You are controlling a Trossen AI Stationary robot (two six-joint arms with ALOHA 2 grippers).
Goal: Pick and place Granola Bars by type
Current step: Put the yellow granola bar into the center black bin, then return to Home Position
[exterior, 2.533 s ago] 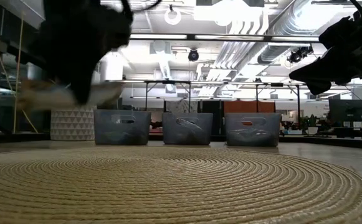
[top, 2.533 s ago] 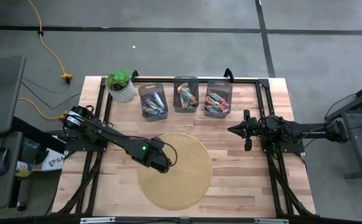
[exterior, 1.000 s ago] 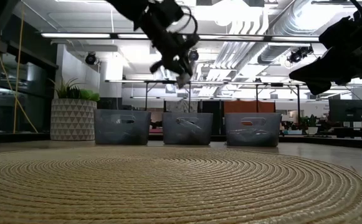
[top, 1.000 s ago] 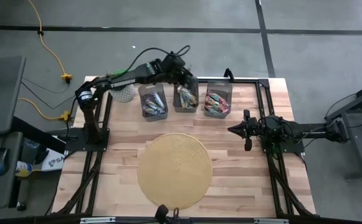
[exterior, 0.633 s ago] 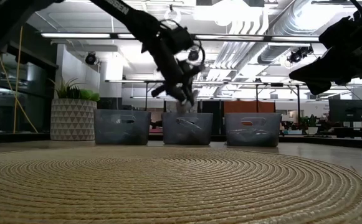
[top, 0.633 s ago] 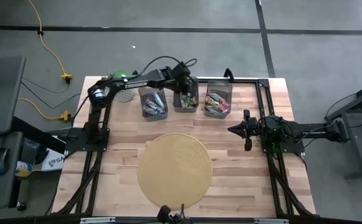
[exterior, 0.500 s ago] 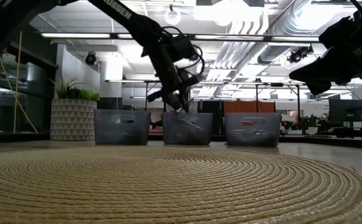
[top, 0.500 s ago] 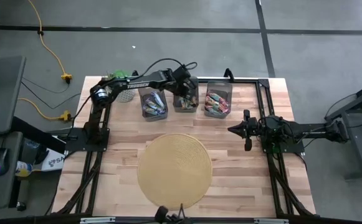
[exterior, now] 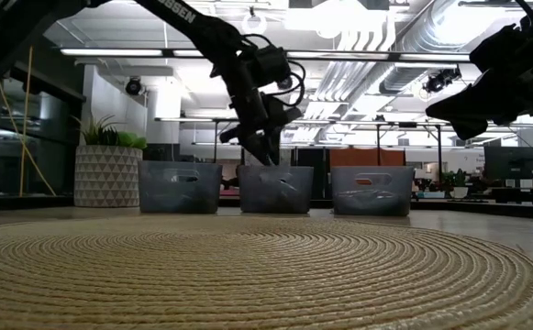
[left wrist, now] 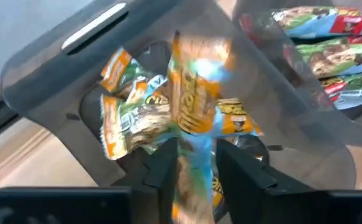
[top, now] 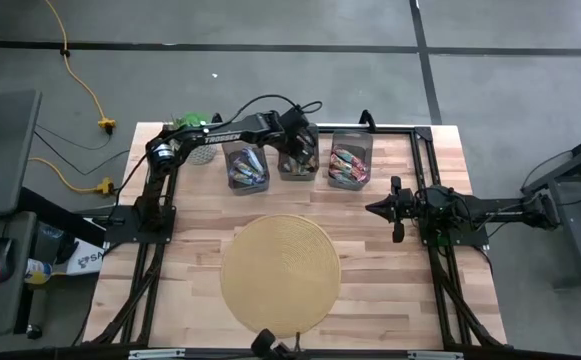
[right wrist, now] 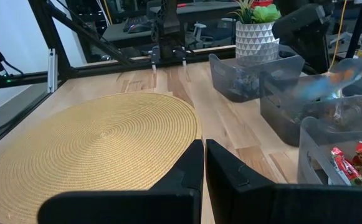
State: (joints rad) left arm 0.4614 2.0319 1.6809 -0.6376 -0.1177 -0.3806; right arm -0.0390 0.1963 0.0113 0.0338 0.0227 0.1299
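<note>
Between the fingers of the left tool (left wrist: 193, 165), a tan-orange granola bar (left wrist: 196, 102) hangs, blurred, just above the middle bin (top: 298, 160). The fingers look slightly spread beside its wrapper, so I judge the release is under way; whether they touch it, I cannot tell. That bin sits at twelve o'clock from the round straw mat (top: 280, 272) and holds other tan-orange and green bars (left wrist: 131, 115), so the type seems matched. To finish well, I would open fully while centred over the bin, then lift straight up so the wrapper does not snag or catch a wall. Over at three o'clock on the tabletop (top: 390, 290) the right tool (top: 397, 210) waits, pressed together.
</note>
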